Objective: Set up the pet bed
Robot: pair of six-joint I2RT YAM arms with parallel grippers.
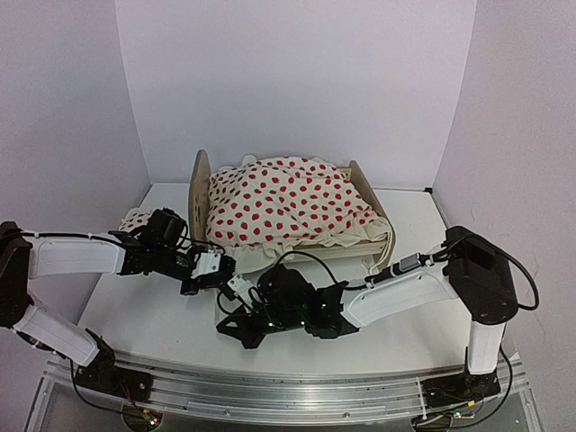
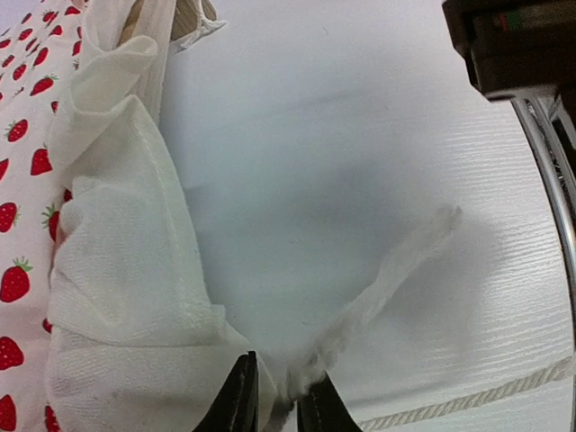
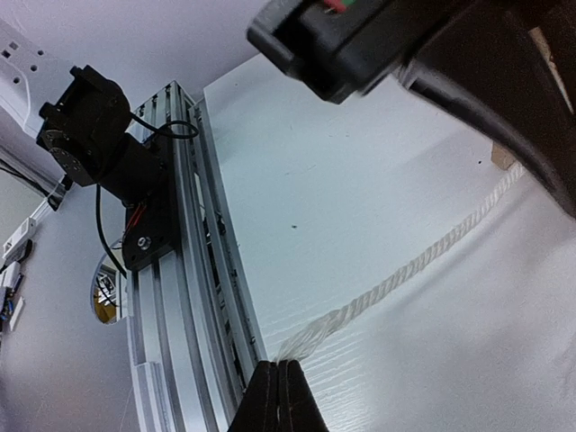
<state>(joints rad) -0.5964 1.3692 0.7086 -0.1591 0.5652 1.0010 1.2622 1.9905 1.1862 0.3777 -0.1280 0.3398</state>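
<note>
The pet bed stands at the back centre. A white ruffled blanket with red dots is heaped over it and hides the mattress. In the left wrist view the blanket's ruffle fills the left side, and a frayed white tie runs down between the fingers of my left gripper. That gripper's jaws stand slightly apart. It hovers in front of the bed. Near the table's front edge, my right gripper is shut on the frayed end of a twisted white rope. In the top view this gripper sits below the left one.
A small red-dotted pillow lies at the left, behind the left arm. The aluminium rail runs along the near edge, close to the right gripper. The right arm's black body hangs just beyond the left gripper. White walls close in the back and sides.
</note>
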